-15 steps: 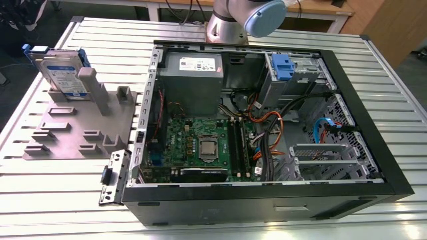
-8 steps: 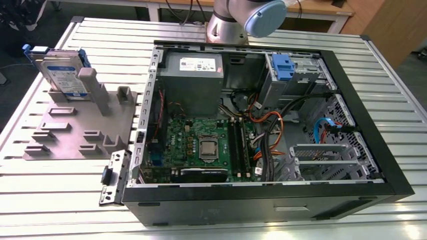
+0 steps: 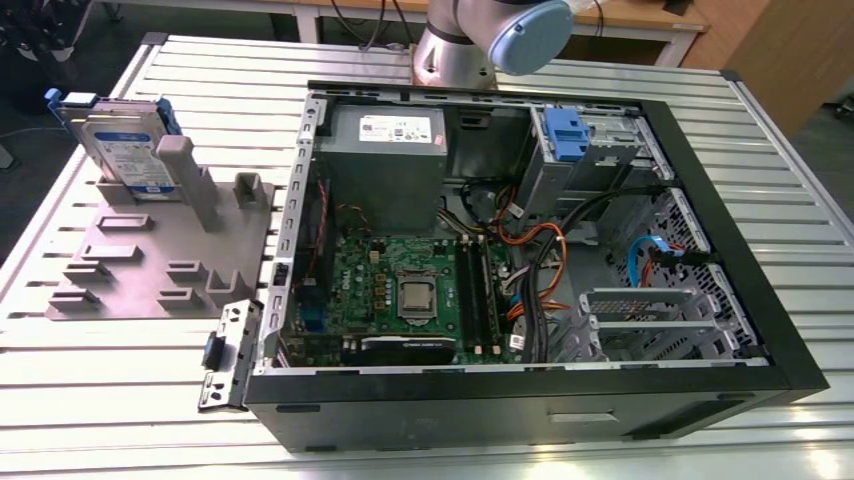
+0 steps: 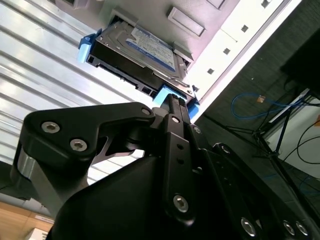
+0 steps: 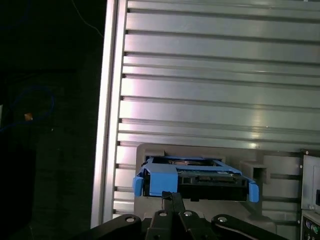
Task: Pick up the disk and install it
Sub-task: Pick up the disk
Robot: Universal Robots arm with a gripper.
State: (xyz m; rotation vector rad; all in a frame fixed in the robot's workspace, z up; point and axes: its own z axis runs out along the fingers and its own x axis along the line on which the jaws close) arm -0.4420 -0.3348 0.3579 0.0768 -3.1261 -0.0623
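The disk (image 3: 127, 140) stands on edge in a slot of the grey holder (image 3: 147, 260), at the exterior view's left. It is silver-grey with a white-and-blue label and a blue bracket. In both wrist views the disk (image 4: 145, 47) (image 5: 200, 177) lies just beyond my black fingertips. My gripper (image 4: 172, 98) (image 5: 172, 196) is shut, its tips pressed together with nothing between them. The tips point at the blue bracket's end, and I cannot tell whether they touch it.
An open black computer case (image 3: 747, 300) lies on the slatted metal table (image 3: 107, 400), showing the motherboard (image 3: 400, 290), a grey power-supply box (image 3: 387, 135) and a drive bay with a blue latch (image 3: 567, 135). A loose metal bracket (image 3: 227, 355) lies beside the case. The table edge (image 5: 107, 125) is close to the holder.
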